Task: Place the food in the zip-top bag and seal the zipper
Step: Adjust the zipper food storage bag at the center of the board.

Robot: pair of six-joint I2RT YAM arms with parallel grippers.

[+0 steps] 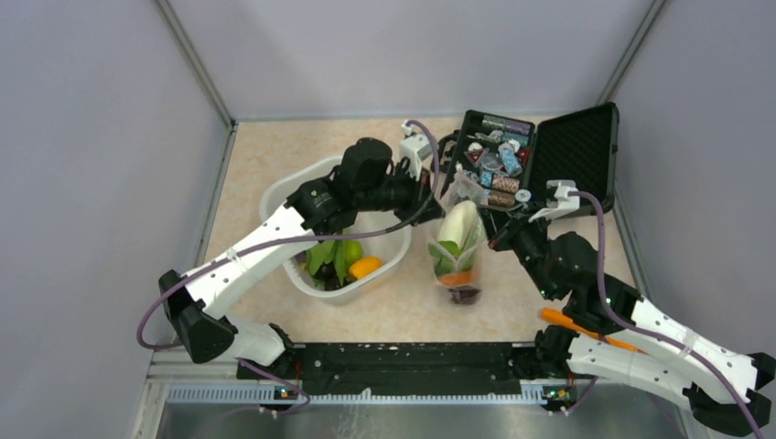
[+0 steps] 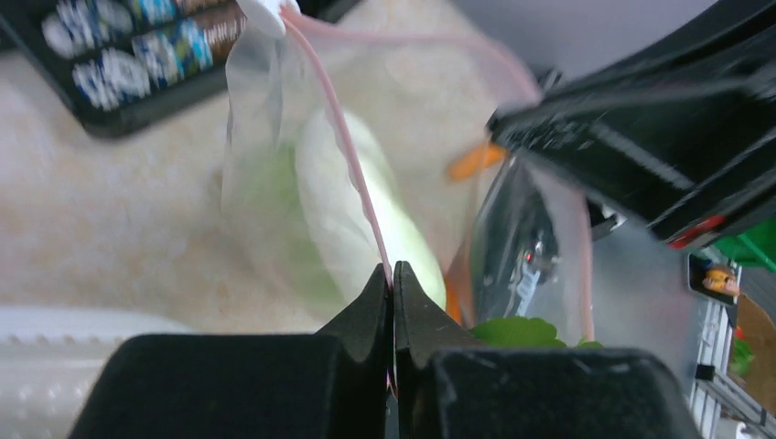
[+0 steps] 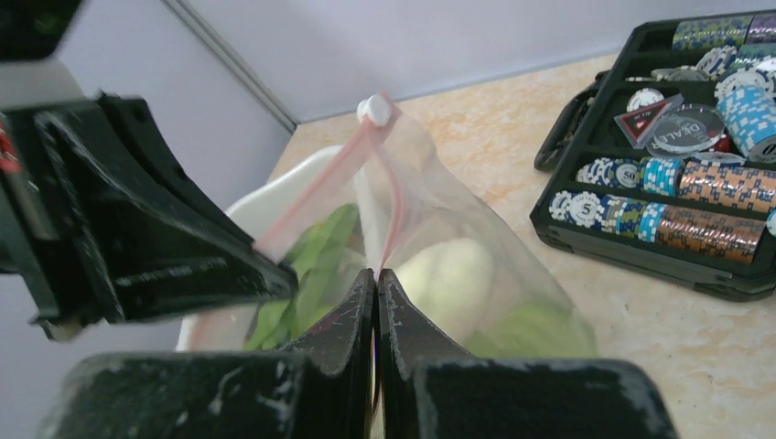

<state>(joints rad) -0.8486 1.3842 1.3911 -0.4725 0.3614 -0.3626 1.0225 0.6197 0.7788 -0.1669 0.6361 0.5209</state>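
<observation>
The clear zip-top bag [image 1: 458,251] stands upright in the middle of the table, held from both sides. Inside it are a white radish [image 1: 460,224], green leaves [image 1: 446,251], an orange piece [image 1: 455,277] and a dark purple piece [image 1: 464,294]. My left gripper [image 1: 439,192] is shut on the pink zipper strip [image 2: 343,137] at the bag's mouth, as the left wrist view [image 2: 393,273] shows. My right gripper [image 1: 495,240] is shut on the other side of the pink strip [image 3: 316,187], as the right wrist view [image 3: 376,273] shows. A white slider [image 3: 374,110] sits at the strip's far end.
A white tub [image 1: 284,197] left of the bag holds green leafy pieces [image 1: 328,258] and an orange piece [image 1: 365,267]. An open black case [image 1: 576,137] of chips stands at the back right. A long orange piece [image 1: 560,318] lies by the right arm.
</observation>
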